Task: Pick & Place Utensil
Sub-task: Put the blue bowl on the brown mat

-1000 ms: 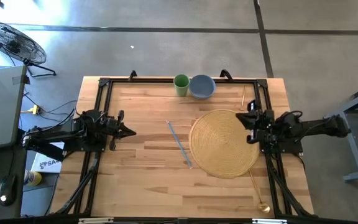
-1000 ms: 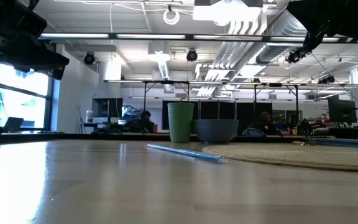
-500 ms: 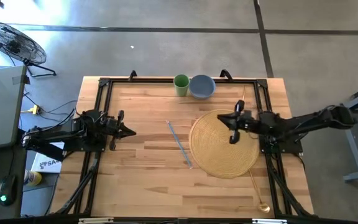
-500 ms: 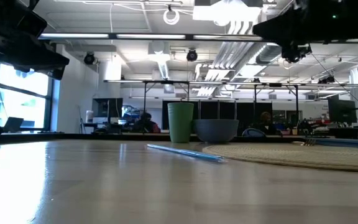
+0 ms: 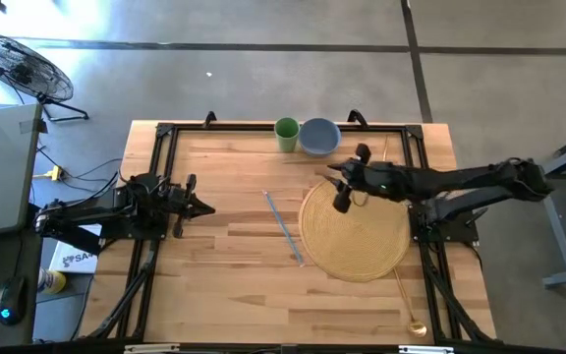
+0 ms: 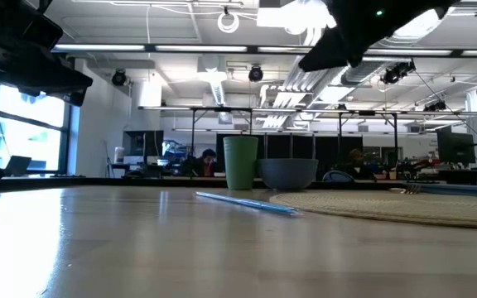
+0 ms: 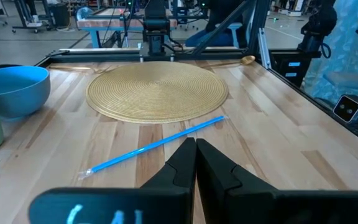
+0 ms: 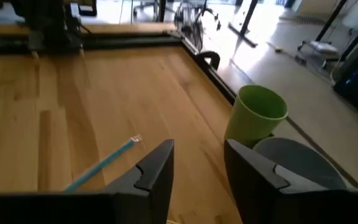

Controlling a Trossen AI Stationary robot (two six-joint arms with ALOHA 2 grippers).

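A blue straw lies flat on the wooden table left of a round woven placemat; it also shows as the straw. A thin gold spoon lies by the table's right near corner. My right gripper hangs open above the placemat's far left rim, pointing toward the table's left, with the straw beyond its fingers. My left gripper waits shut at the table's left edge, pointing at the straw.
A green cup and a blue bowl stand side by side at the table's far edge, just beyond my right gripper. A black frame runs round the tabletop. Bare wood lies between the straw and my left gripper.
My right gripper has travelled from the table's right edge toward the left and somewhat toward the far edge, crossing over the placemat to its far left rim near the bowl. The straw and the other things have stayed put.
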